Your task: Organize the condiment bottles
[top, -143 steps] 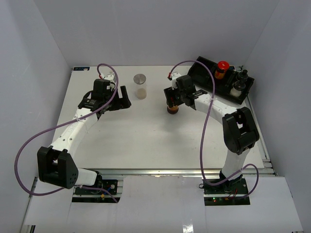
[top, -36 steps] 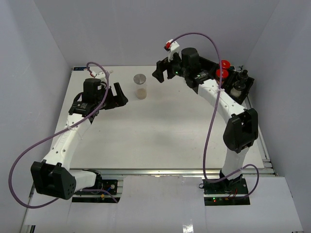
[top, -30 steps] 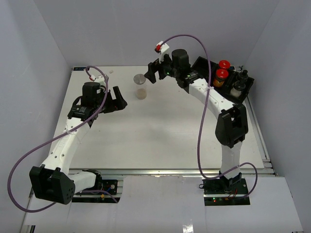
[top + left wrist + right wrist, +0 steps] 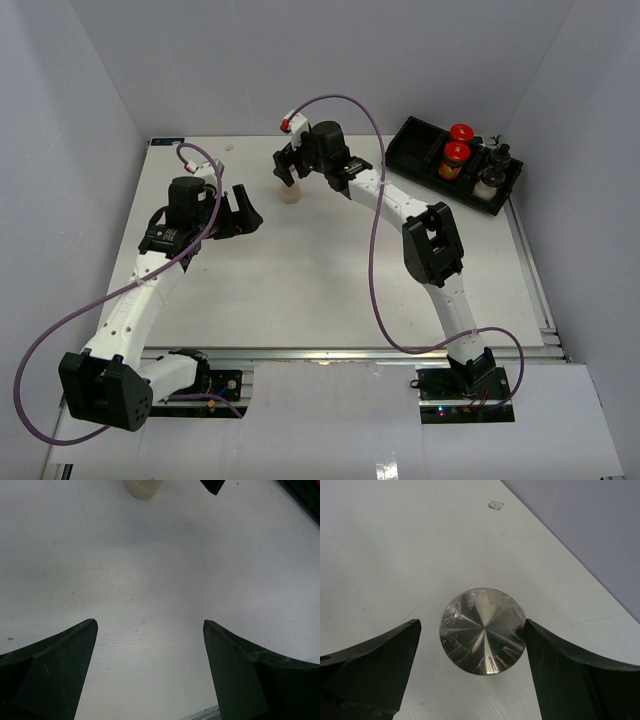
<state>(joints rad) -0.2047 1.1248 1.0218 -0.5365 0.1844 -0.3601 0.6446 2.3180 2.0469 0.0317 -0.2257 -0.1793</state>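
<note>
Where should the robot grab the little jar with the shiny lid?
Probably best to take the jar by its round sides just under the flat lid, coming straight down from above. It stands upright on the table, so its sides are free all round. The right pincer is above it, open, with a finger on each side.
</note>
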